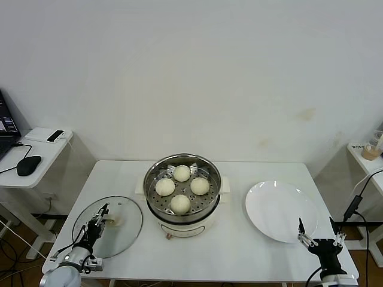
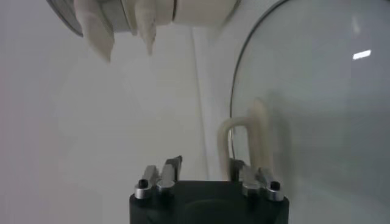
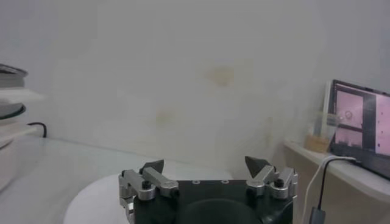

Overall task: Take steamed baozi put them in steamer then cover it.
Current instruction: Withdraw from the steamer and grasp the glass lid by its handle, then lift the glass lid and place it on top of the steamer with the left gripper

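at the near left edge of the white bench [image 1: 239, 251], the left gripper [image 1: 103, 213] is down on the cover [image 1: 122, 230], a clear glass lid with a metal rim that lies flat on the bench to the left of the steamer. in the left wrist view the gripper's fingers [image 2: 172, 168] stand on either side of the cover's cream-white bar handle [image 2: 244, 143], narrowed in toward it, but whether they are already pressing on the handle cannot be told. at the near right edge the right gripper [image 1: 316, 230] hangs with its fingers spread wide and nothing between them, just at the near rim of the flat white plate [image 1: 275, 206]; the right wrist view shows the same spread fingers [image 3: 153, 167] above the plate's edge [image 3: 91, 195]. the plate is bare and lies to the right of the steamer, close beside it but apart. in the middle of the bench stands the steamer [image 1: 182, 209], a shiny steel basket with a perforated floor on a cream-white pot base, uncovered. inside it sit the four steamed baozi [image 1: 181, 204], round and cream-white, one at the near side, one on the left [image 1: 165, 187], one on the right [image 1: 200, 186] and one at the far side [image 1: 182, 173], close together but not piled. farther off to the left a side table [image 1: 36, 158] carries a black mouse [image 1: 28, 165], and behind everything is a plain white wall [image 1: 191, 72].
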Controlling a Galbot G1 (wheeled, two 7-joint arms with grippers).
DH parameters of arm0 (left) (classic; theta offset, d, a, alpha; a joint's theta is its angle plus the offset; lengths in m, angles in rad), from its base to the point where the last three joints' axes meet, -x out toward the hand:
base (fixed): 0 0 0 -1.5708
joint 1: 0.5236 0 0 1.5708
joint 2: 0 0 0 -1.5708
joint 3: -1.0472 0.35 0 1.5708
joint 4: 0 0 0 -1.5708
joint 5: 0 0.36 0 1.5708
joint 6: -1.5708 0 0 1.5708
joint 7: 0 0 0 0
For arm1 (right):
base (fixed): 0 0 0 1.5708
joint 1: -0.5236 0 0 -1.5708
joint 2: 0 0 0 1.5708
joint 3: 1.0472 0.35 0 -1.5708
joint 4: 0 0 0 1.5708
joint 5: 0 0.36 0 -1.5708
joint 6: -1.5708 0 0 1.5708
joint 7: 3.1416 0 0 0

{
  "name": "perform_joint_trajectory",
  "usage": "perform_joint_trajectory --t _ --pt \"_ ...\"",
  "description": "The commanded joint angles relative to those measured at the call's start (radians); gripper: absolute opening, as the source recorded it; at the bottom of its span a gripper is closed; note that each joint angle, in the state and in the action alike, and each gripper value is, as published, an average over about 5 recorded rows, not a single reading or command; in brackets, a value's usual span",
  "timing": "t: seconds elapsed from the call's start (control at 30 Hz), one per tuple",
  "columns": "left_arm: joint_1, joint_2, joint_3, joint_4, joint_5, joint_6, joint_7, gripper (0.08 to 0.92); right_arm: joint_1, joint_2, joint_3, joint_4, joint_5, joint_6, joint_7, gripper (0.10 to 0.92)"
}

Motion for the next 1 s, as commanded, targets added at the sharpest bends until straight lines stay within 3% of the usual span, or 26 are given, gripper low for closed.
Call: perform_joint_trajectory --t 0.03,0.2,0.3,0.47,0.77,1.0 --pt "0.026 0.005 -0.013 -0.042 -0.032 -0.003 -0.014 0.325 -0.001 0.0 -0.002 0.005 0.0 0.003 0.003 0.823" --pt "0.071 0.01 -0.052 -0.122 -0.054 -0.001 -0.04 0.183 -0.002 -0.005 -0.006 0.014 0.0 0.004 0.003 0.823" --pt "0.101 0.02 -0.092 -0.18 -0.049 0.014 -0.047 0.139 -0.003 -0.012 -0.007 0.018 -0.001 0.004 0.003 0.823" --pt "0.127 0.061 -0.167 -0.247 -0.072 0.044 -0.023 0.135 -0.008 -0.024 -0.014 0.023 -0.001 0.005 0.002 0.823" --pt "0.129 0.195 -0.276 -0.319 -0.215 0.132 0.107 0.135 -0.018 -0.047 -0.017 0.031 0.003 0.011 0.0 0.823" --pt "0.116 0.258 -0.238 -0.433 -0.295 0.204 0.197 0.135 -0.023 -0.037 -0.028 0.038 -0.014 0.013 -0.002 0.823"
